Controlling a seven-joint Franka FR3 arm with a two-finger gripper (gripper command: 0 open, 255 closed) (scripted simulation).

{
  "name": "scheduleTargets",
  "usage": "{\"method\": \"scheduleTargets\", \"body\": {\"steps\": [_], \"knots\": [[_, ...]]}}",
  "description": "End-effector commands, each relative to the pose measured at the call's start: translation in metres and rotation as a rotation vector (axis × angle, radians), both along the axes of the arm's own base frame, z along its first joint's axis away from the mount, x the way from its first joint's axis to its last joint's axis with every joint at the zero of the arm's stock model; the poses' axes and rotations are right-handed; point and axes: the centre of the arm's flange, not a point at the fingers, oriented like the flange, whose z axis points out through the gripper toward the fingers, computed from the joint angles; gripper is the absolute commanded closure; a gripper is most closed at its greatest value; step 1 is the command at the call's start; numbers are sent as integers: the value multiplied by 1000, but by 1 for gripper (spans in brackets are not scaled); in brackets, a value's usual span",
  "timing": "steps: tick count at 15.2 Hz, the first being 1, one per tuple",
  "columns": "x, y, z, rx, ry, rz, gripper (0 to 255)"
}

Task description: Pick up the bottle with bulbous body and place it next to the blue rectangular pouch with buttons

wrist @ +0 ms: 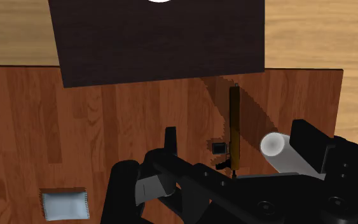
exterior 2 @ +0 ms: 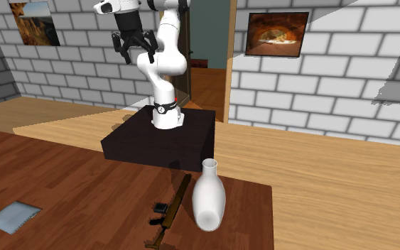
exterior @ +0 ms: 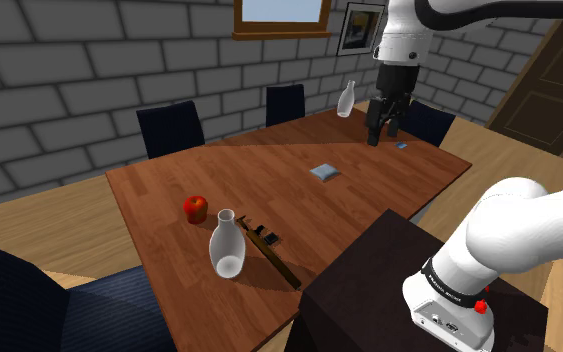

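Red apple [exterior: 196,208] and brown rifle [exterior: 272,254] on wooden table [exterior: 269,168]

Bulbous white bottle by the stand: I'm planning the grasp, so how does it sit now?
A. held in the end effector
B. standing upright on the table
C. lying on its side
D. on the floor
B: the bulbous white bottle stands upright on the table, neck up, while the open end effector hangs empty over the table's far end.
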Motion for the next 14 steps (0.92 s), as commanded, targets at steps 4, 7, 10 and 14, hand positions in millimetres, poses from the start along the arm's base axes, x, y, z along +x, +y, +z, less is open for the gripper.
{"method": "scheduleTargets", "body": {"steps": [4,7,10,14], "knots": [[18,28,-21,-6,-9,3,0],[36,57,-41,-12,-17,6,0],[55,85,-62,-18,-26,9,0],[80,122,-90,-26,-37,13,0]]}}
